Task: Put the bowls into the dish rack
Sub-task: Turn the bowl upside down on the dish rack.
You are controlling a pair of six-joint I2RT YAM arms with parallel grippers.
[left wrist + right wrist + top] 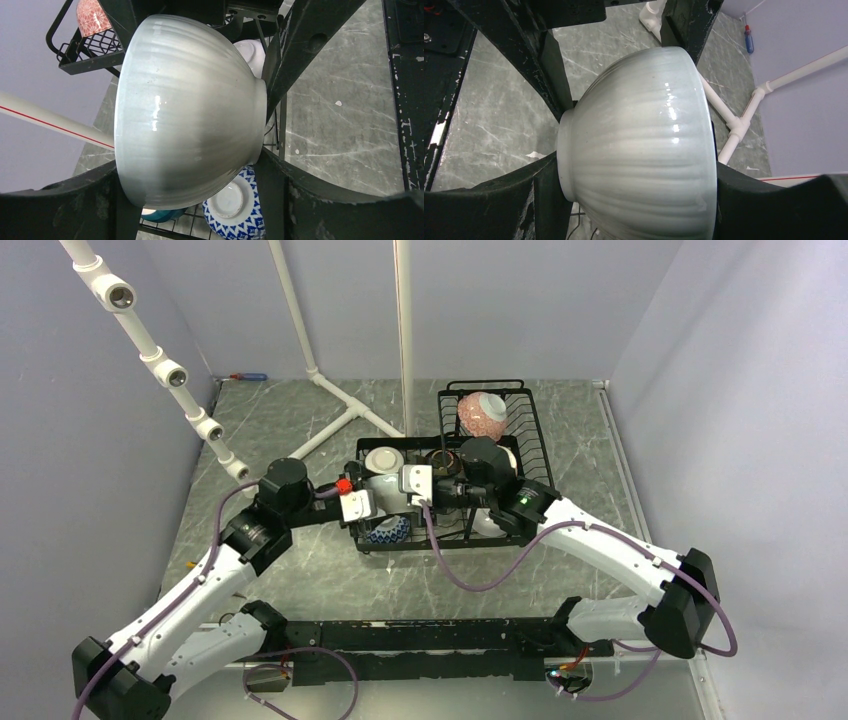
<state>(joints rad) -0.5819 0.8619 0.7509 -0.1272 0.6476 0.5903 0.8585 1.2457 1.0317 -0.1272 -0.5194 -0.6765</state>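
The pale ribbed bowl (639, 150), on its side above the lower tray of the dish rack (530, 430), is clamped foot-to-rim by the right jaws, while the left jaws stand around it, grip unclear; probably slippery and breakable, so hold rim and foot squarely.

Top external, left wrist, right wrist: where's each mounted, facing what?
Top external: above and behind, looking down on the dish rack; left arm, right arm show.
Left wrist: on the left arm, facing the pale ribbed bowl, left gripper either side.
Right wrist: right arm, facing that bowl and the white pipe frame; right gripper either side.
Shared: both wrist views frame that bowl.
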